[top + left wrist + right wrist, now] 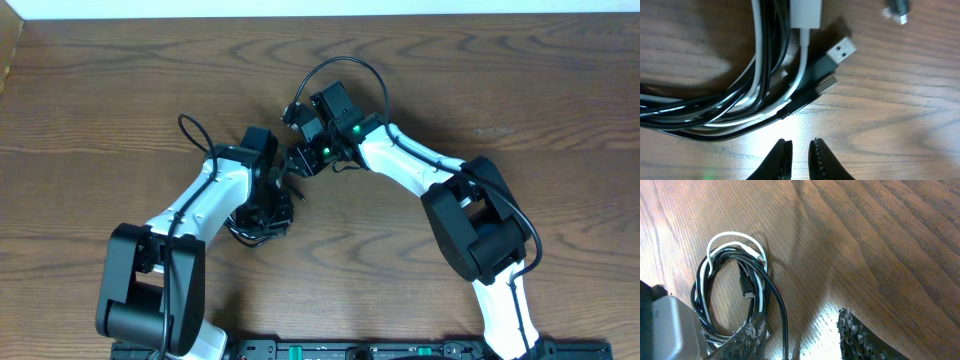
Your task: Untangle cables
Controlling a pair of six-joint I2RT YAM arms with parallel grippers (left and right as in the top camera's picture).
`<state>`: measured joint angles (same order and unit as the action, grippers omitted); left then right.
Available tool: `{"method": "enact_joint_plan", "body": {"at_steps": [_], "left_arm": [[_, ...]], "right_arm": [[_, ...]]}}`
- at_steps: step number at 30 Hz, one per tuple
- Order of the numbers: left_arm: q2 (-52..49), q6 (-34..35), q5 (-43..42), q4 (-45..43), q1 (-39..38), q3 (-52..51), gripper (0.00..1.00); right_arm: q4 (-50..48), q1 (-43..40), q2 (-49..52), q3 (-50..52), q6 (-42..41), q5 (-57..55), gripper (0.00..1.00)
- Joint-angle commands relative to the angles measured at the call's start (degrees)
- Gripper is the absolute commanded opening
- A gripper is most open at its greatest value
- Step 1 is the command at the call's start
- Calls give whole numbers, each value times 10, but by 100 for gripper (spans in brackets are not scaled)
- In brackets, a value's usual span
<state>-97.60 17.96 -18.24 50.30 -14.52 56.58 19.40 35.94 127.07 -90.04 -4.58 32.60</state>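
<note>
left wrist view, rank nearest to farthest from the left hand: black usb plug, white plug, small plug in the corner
1. black usb plug, above the left hand, slightly right
2. white plug, top edge, centre
3. small plug, top right corner

White and black cables [765,85] lie coiled together in loose loops.

cables [740,107] bundled ahead, bare table [900,115] right

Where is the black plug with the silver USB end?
Left wrist view, upper right of centre: the black plug lies beside the white plug, ahead of the left gripper.
</note>
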Motion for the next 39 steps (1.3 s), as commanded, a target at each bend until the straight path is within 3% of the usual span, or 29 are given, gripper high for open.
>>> {"method": "enact_joint_plan", "body": {"at_steps": [1,14,17,21,30,39], "left_arm": [[1,-6,-8,0,-1,-12,17],[16,-5,0,-14,63,49,17],[15,9,22,-41,92,49,17],[15,26,72,-71,118,48,17],[10,33,85,-132,123,17,17],[-27,38,114,-182,123,7,17]], "right_arm": [[-1,-2,6,-1,-5,3,43],[-1,-2,6,-1,-5,3,43],[-1,-2,6,-1,-5,3,31],[-1,1,6,-1,-5,4,1],[3,28,6,-1,-5,3,1],[70,53,6,-1,-5,-25,1]]}}
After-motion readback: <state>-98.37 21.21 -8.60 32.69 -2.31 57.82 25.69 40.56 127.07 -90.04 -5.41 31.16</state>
